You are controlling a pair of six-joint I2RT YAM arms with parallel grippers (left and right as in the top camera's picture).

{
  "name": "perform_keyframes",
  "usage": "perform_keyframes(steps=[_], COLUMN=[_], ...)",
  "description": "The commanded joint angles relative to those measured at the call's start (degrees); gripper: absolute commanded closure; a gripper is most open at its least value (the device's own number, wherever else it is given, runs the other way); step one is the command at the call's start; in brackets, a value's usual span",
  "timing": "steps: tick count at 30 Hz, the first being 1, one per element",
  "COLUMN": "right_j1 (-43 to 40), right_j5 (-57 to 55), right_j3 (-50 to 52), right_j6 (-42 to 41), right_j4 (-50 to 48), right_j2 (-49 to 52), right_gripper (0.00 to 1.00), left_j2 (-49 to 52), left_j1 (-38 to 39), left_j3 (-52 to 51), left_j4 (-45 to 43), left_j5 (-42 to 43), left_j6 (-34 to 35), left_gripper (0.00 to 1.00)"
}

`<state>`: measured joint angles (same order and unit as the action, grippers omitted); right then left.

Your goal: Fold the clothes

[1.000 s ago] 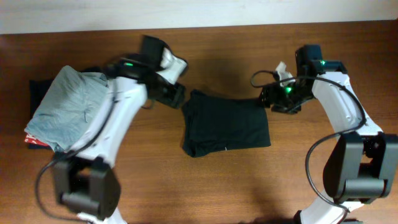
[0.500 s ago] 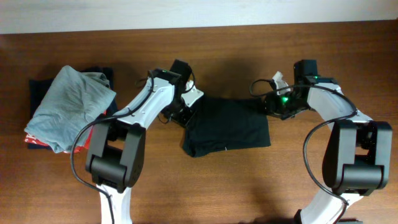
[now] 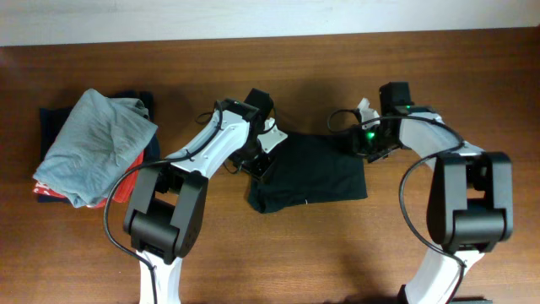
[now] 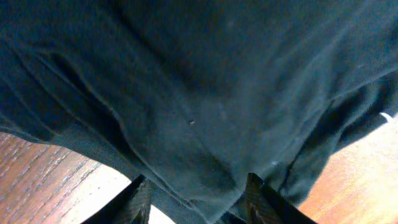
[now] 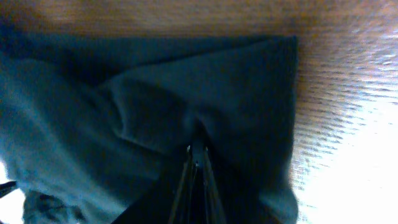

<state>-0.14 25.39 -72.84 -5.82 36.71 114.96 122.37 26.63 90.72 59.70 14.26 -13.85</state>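
The clothes are one black T-shirt [image 3: 308, 173] lying folded in a rough rectangle at the table's middle. My left gripper [image 3: 260, 159] is at its upper-left corner. In the left wrist view the shirt [image 4: 205, 93] fills the frame and the left gripper [image 4: 198, 182] stands open, its two fingers astride the hem with fabric between them. My right gripper [image 3: 359, 142] is at the upper-right corner. In the right wrist view the right gripper [image 5: 196, 150] is shut, pinching a raised fold of the shirt [image 5: 124, 106].
At the far left a crumpled light grey-blue garment [image 3: 94, 143] lies on folded navy [image 3: 52, 118] and orange-red [image 3: 46, 192] garments. Brown wooden table [image 3: 337, 245] all round; a pale wall strip runs along the back edge.
The left arm swung right and came down on the shirt's upper-left corner, its jaws narrowing. The right gripper slid left onto the upper-right corner and shut on the fabric.
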Motion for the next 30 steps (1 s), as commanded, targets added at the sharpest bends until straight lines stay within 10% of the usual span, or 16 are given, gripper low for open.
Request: perform_keyframes(steps=[1, 9, 30], right_j1=[0.5, 0.5, 0.5], right_j5=[-4.4, -4.5, -12.1], right_j3=[0.3, 0.3, 0.1], right_j6=[-2.6, -2.9, -14.0], right_j4=[-0.6, -1.2, -9.1], right_j2=[1.5, 1.6, 1.7], right_gripper=[0.88, 0.87, 0.86], left_j2=[0.5, 0.5, 0.4], left_j1=[0.0, 0.0, -0.2], left_j3=[-2.5, -8.3, -8.3], left_j4=[-1.5, -5.4, 5.5], left_j5=[-0.8, -0.7, -3.2], left_j6=[0.1, 1.1, 3.3], left_gripper=[0.58, 0.98, 1.00])
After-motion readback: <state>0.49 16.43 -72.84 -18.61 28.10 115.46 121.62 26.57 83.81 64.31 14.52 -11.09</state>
